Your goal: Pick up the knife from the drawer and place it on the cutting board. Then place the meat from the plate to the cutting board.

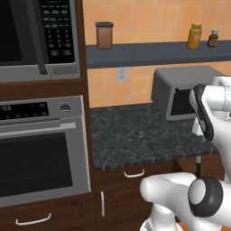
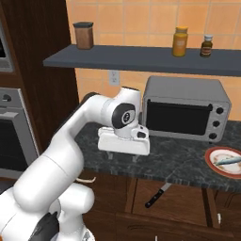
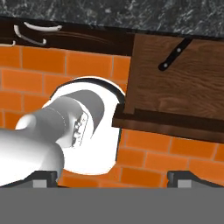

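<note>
Pincer (image 2: 123,154) hangs released in front of the counter (image 2: 179,157), jaws wide, and the knife (image 2: 157,195) lies in the pulled-out drawer (image 2: 188,202).

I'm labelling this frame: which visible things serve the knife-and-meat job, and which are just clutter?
Job: knife in the open drawer; meat on the plate; open gripper.
Clutter: toaster oven, shelf jars, wall oven, microwave.

Base views flank the arm, sharing counter (image 1: 135,131), hand view downward
</note>
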